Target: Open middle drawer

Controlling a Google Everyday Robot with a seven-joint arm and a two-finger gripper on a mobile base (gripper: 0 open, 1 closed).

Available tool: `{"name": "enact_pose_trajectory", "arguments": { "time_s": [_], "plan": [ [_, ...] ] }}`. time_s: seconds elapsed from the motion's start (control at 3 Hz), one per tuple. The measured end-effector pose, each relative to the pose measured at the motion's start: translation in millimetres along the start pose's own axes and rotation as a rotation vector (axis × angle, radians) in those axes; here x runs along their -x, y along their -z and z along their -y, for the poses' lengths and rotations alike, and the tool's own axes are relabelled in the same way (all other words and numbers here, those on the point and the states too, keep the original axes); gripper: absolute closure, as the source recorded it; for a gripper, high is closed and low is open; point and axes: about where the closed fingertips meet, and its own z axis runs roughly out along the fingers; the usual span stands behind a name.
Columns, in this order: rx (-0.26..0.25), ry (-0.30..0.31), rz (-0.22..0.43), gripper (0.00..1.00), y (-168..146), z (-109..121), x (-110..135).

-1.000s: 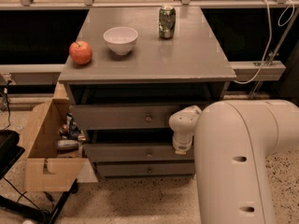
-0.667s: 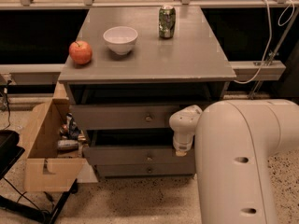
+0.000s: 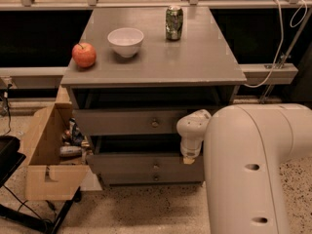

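The grey cabinet has three drawers, each with a small dark knob. The middle drawer (image 3: 126,163) has a medium-height front, and its knob (image 3: 156,165) is at the centre. It sits below the top drawer (image 3: 122,122), with a dark gap between them, and above the slim bottom drawer (image 3: 146,178). My gripper (image 3: 189,156) is at the end of the white wrist. It hangs in front of the right part of the middle drawer, to the right of the knob. My large white arm (image 3: 253,169) fills the lower right.
On the cabinet top (image 3: 195,57) stand a red apple (image 3: 84,54), a white bowl (image 3: 126,41) and a green can (image 3: 174,22). An open cardboard box (image 3: 46,155) with clutter stands on the floor at the left. A white cable (image 3: 280,43) hangs at the right.
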Motion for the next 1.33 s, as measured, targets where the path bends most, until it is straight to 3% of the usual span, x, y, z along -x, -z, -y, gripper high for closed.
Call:
{"name": "enact_pose_trajectory", "arguments": {
  "time_s": [1.0, 1.33],
  "plan": [
    [0.009, 0.001, -0.003, 0.04, -3.5, -3.5, -1.1],
    [0.010, 0.001, -0.003, 0.00, -4.4, -4.2, -1.3]
  ]
}}
